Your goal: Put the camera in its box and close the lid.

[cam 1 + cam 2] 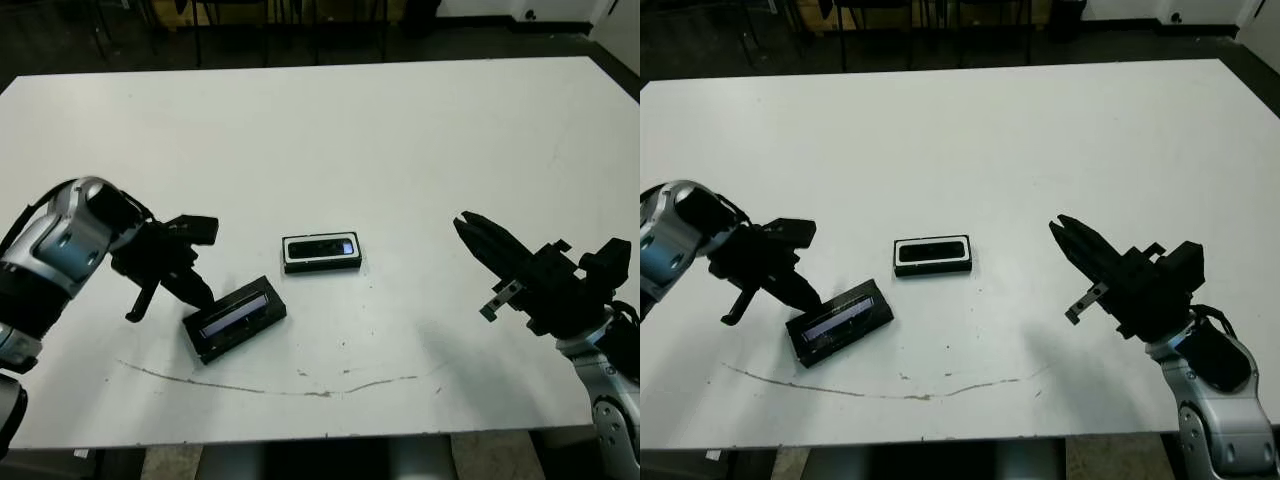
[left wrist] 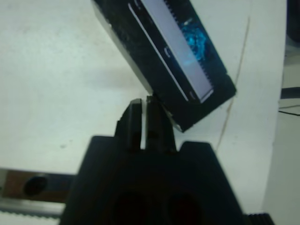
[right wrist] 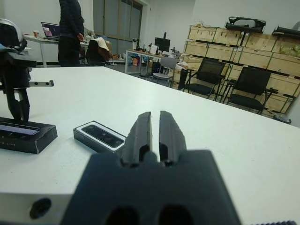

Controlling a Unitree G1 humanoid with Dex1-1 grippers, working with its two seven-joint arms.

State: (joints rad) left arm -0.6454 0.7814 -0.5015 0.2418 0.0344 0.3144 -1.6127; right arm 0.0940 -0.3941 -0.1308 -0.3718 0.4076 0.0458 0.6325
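- While the camera [image 1: 322, 247] lay in its box [image 1: 321, 252] mid-desk, the lid [image 1: 235, 319] sat nearer the front edge.
- Left gripper [image 1: 195, 291], closed, touched the lid.
- Right gripper [image 1: 468, 229] hovered closed, empty.

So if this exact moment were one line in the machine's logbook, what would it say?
camera: in box | lid: off, on table left of box | left gripper: jaws shut, tips at lid's edge | right gripper: jaws shut, apart

The camera [image 1: 322, 247] lay inside the box [image 1: 322, 253] at the frame's centre. The lid [image 1: 235, 319] sat lower left of it on the table [image 1: 400, 140], apart, with the left gripper [image 1: 198, 292] touching its left end. The right gripper [image 1: 470, 232] hung far right.
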